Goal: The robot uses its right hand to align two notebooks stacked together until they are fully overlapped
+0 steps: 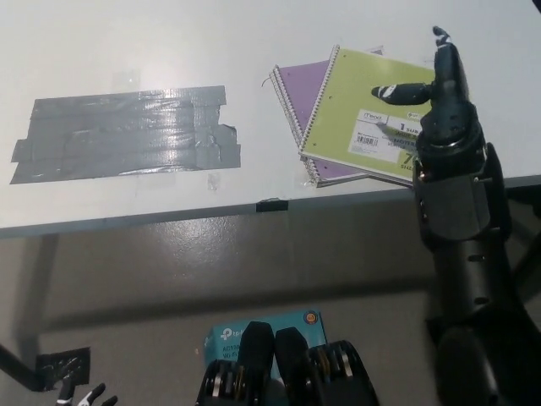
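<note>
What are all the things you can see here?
Green notebook: one, lime green, spiral-bound, lying skewed on top of the purple one at the table's right.
Purple notebook: one, purple, spiral-bound, under the green one, sticking out to its left.
Tape patch: one, grey and shiny, stuck on the table's left half.
Table: one, white, filling the upper part of the view.
Box: one, teal, on the floor below the table edge.
Right hand: one, black, over the green notebook's right side, fingers apart.
Left hand: one, only fingertips showing at the lower left corner.
</note>
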Controlling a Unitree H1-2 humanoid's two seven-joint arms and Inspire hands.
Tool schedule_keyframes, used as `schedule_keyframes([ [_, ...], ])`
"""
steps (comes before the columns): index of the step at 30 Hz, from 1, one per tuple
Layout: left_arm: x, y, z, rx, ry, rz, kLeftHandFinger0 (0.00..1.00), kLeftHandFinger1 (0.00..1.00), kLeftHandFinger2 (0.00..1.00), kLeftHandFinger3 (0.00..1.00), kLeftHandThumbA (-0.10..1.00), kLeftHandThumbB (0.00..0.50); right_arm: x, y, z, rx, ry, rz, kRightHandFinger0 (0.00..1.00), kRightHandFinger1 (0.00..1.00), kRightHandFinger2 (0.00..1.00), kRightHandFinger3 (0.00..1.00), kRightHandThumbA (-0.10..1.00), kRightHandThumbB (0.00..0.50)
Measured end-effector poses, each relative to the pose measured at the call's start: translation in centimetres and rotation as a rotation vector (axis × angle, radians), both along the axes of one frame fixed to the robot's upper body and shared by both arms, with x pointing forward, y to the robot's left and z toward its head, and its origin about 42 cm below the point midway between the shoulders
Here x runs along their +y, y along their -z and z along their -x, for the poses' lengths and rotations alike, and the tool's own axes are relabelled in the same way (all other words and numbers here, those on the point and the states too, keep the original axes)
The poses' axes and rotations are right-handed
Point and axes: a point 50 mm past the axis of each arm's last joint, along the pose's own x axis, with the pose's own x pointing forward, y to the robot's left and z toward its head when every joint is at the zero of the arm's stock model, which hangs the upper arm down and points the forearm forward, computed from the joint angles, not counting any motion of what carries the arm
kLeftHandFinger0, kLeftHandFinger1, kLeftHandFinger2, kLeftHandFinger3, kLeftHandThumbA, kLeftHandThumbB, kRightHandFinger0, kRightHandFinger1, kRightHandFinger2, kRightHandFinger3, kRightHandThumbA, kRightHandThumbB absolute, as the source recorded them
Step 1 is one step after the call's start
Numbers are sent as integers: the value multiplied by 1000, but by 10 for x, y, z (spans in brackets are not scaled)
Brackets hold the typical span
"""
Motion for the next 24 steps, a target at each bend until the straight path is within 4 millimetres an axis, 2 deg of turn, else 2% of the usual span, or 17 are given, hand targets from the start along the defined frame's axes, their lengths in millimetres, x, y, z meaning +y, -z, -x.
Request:
schedule_keyframes([
  [3, -2, 0, 0, -5, 20, -1, 930, 1000, 1000, 1000, 1000, 426, 6, 8, 2, -8, 16, 24, 1000, 1000, 1000, 1000, 1000, 162],
  [8, -3, -1, -1, -19, 37, 7, 892, 1000, 1000, 1000, 1000, 499, 22, 20, 8, -35, -21, 101, 1000, 1000, 1000, 1000, 1000, 184],
  [11, -4, -1, -1, -25, 44, 10, 917, 1000, 1000, 1000, 1000, 500, 27, 36, 13, -19, -52, 155, 1000, 1000, 1000, 1000, 1000, 265],
  [13, -4, -2, -1, -30, 47, 12, 940, 1000, 1000, 1000, 1000, 500, 24, 46, 17, 0, -62, 192, 1000, 1000, 1000, 1000, 1000, 281],
  [14, -4, -2, -1, -31, 49, 14, 926, 1000, 1000, 1000, 1000, 500, 22, 51, 18, 9, -67, 212, 1000, 1000, 1000, 1000, 1000, 266],
  [21, -5, -3, -2, -52, 57, 19, 864, 997, 1000, 1000, 1000, 500, -6, 81, 27, 67, -80, 327, 1000, 1000, 1000, 1000, 1000, 264],
  [22, -5, -3, -2, -54, 57, 18, 922, 1000, 1000, 1000, 1000, 500, -10, 84, 29, 76, -81, 338, 1000, 1000, 1000, 1000, 1000, 271],
  [24, -6, -3, -2, -57, 58, 18, 953, 1000, 1000, 1000, 1000, 500, -16, 91, 31, 93, -81, 346, 1000, 1000, 1000, 1000, 1000, 274],
])
